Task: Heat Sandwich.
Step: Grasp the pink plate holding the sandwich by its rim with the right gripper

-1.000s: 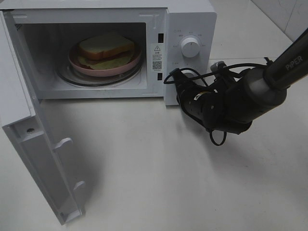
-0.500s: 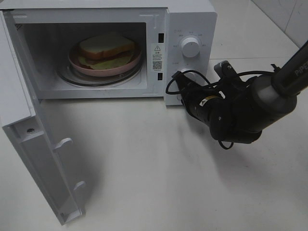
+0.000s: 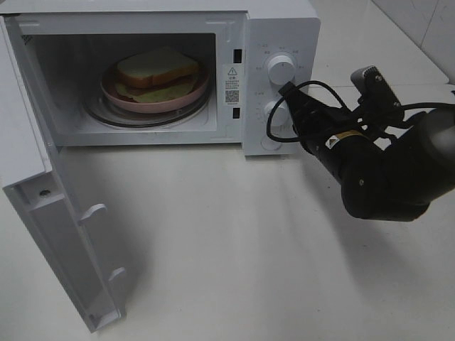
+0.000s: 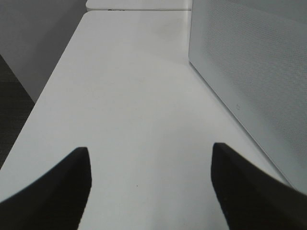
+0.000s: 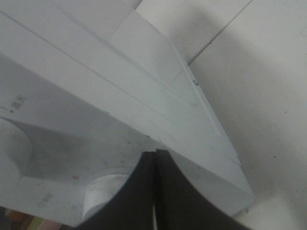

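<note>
The sandwich (image 3: 157, 74), pale bread with greenish filling, lies on a pink plate (image 3: 201, 89) on the glass turntable inside the open microwave (image 3: 234, 28). My right gripper (image 3: 286, 114) is shut and empty, its tips against the control panel beside the lower knob (image 3: 273, 111). In the right wrist view the closed fingertips (image 5: 154, 154) meet on the white panel, with a knob (image 5: 103, 192) close beside them. My left gripper (image 4: 151, 189) is open over bare table beside the microwave's perforated side wall (image 4: 249, 62). It does not show in the exterior view.
The microwave door (image 3: 43, 192) hangs wide open at the front left, reaching toward the table's front edge. An upper knob (image 3: 281, 69) sits above the lower one. White table (image 3: 227, 256) spreads in front of the oven. The table edge (image 4: 43, 96) runs near my left gripper.
My right arm has swung right and up, bringing its shut gripper from below the panel's corner to the lower knob. Sandwich, door and left gripper are unchanged.
</note>
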`<state>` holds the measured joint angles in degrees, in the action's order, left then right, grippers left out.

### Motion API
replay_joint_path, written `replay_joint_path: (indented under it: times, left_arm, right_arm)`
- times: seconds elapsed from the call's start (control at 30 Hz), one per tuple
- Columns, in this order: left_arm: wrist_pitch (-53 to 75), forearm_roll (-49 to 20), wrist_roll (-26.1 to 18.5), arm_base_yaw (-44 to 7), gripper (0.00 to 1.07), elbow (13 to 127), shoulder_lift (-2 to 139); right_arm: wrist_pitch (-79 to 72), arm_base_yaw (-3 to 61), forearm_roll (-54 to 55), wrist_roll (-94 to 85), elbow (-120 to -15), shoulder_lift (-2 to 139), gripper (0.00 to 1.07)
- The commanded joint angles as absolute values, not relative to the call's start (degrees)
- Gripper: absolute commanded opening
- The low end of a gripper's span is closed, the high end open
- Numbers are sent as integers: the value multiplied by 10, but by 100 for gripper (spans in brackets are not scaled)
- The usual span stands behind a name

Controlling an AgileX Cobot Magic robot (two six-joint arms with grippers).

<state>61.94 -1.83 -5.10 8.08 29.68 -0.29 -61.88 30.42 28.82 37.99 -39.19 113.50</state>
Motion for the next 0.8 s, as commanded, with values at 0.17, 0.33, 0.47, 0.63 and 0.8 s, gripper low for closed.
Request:
replay_joint_path:
  times: [0.17, 0.33, 0.47, 0.63, 0.8]
  left_arm:
    - [611, -16, -49, 77, 68, 296, -12]
    - [611, -16, -49, 77, 68, 296, -12]
    - [611, -16, -49, 77, 68, 296, -12]
    - [611, -16, -49, 77, 68, 296, -12]
    - [611, -16, -49, 77, 68, 296, -12]
  right_arm:
    - [-617, 302, 281, 345, -334, 1085, 0]
    - [-613, 302, 281, 316, -305, 1058, 0]
    - [-613, 302, 264, 295, -287, 1042, 0]
    - [-578, 302, 236, 255, -276, 1008, 0]
    - [-481, 302, 236, 178, -276, 953, 0]
